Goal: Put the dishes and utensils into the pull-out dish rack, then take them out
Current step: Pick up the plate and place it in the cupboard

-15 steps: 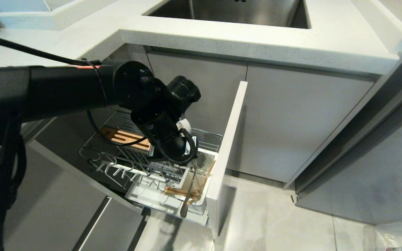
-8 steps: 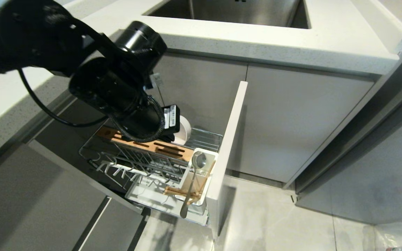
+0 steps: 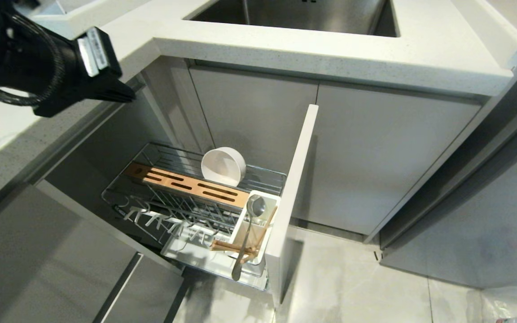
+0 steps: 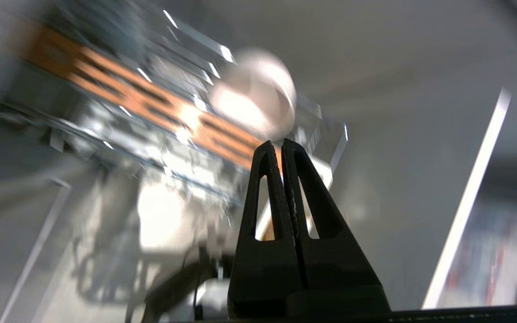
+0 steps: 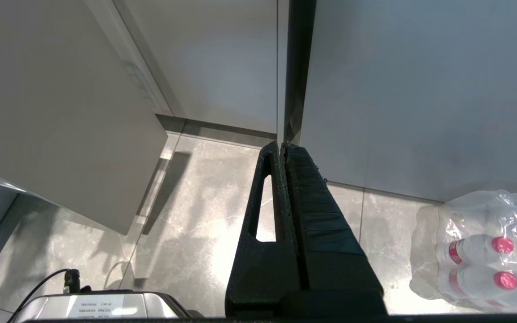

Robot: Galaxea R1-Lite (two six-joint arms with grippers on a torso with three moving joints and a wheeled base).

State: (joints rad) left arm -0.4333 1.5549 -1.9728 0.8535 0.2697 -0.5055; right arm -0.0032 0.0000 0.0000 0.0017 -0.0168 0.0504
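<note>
The pull-out dish rack (image 3: pixel 265 175) stands pulled out below the counter, behind its pale grey front (image 3: pixel 292 193). A cream-white bowl (image 3: pixel 223 166) rests on its side in the wire basket behind the orange-wood strip (image 3: pixel 186 181). The metal spoon (image 3: pixel 246 237) and wooden chopsticks (image 3: pixel 227 246) stand in the white utensil cup (image 3: pixel 263 233). My left gripper (image 3: pixel 128 96) hangs shut and empty high at the left, near the counter edge, well above the rack. In the left wrist view, the left gripper (image 4: pixel 276 143) points down at the blurred bowl (image 4: pixel 254 98). My right gripper (image 5: pixel 282 144) is shut, parked over the floor.
A white countertop (image 3: pixel 330 49) with a steel sink (image 3: pixel 294 13) runs above the cabinets. Grey cabinet doors (image 3: pixel 375 157) stand right of the rack. A shrink-wrapped pack of bottles (image 5: pixel 487 251) lies on the tiled floor (image 3: pixel 352 278).
My left arm has lifted out of the rack and swung up and left to the counter edge, shut and empty. The bowl stays in the basket, now uncovered.
</note>
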